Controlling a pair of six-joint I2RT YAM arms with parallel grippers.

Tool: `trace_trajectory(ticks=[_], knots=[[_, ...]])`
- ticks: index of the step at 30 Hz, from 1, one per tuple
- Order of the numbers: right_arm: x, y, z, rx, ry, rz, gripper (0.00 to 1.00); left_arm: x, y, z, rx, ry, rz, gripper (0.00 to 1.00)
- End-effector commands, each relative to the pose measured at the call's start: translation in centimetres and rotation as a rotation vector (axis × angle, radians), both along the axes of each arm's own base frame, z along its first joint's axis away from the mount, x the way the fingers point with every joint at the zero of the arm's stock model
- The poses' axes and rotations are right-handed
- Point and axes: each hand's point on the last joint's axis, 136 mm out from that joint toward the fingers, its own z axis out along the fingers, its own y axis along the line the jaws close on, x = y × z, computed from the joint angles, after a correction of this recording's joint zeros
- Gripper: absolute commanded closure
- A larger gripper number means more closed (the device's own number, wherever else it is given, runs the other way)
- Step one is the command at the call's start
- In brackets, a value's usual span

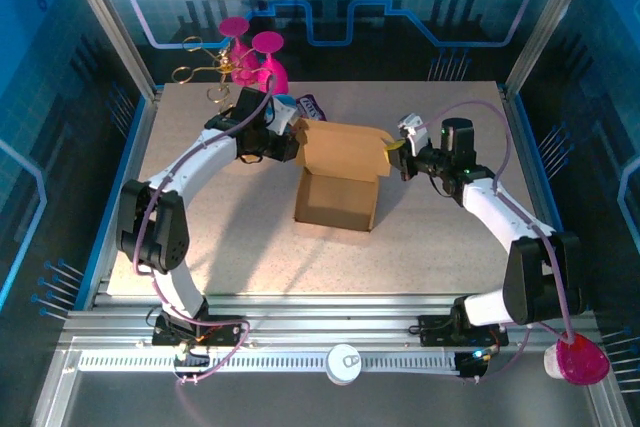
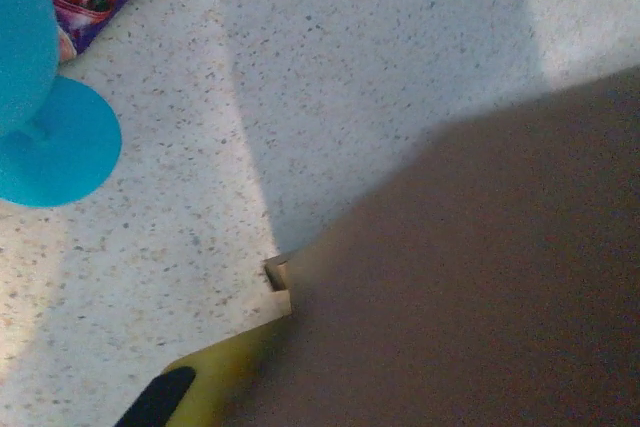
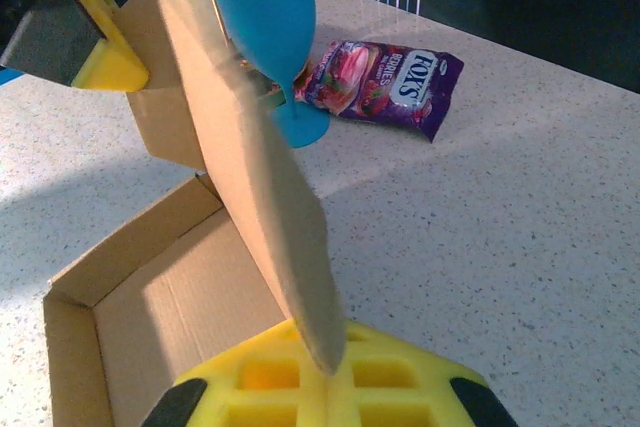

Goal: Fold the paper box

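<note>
Because lid (image 1: 345,150) of plain brown cardboard paper box (image 1: 337,202) likely needs holding upright for tucking: left gripper (image 1: 292,143) clamped on left edge, right gripper (image 1: 397,159) pinching right edge.

White "FOX'S" brand name — on the purple candy bag (image 3: 385,82)

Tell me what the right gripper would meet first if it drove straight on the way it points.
The paper box: the right gripper is shut on its raised flap, edge-on ahead. Beyond that, probably the blue goblet, though depth is unclear.
</note>
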Motion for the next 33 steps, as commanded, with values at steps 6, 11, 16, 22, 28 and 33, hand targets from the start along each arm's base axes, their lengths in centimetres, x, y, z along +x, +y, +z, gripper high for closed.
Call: trace_trajectory(ticks=[6,11,16,22,28,33], knots=[[1.9,1.4,0.6,-0.017,-0.083,-0.254,1.0,1.2,-1.7,2.3,-0.024,-0.027,0.155,1.0],[2.0,1.6,2.0,0.141,-0.244,-0.504,1.0,1.7,-1.8,2.7,-0.053,-0.094,0.34,1.0],[1.8,2.0,2.5,0.285,-0.297,-0.586,1.0,2.5,-1.5,3.0,-0.232,-0.156,0.446,1.0],[1.0,2.7,0.8,0.357,-0.305,-0.583,1.0,0.8,-1.3,2.0,-0.353,-0.182,0.466,1.0],[-0.1,2.8,-1.6,0.374,-0.356,-0.594,1.0,-1.5,-0.6,0.8,-0.387,-0.193,0.471,1.0],[-0.6,2.8,-3.8,0.364,-0.314,-0.587,1.0,-3.2,-1.1,-0.8,-0.371,-0.173,0.444,1.0]])
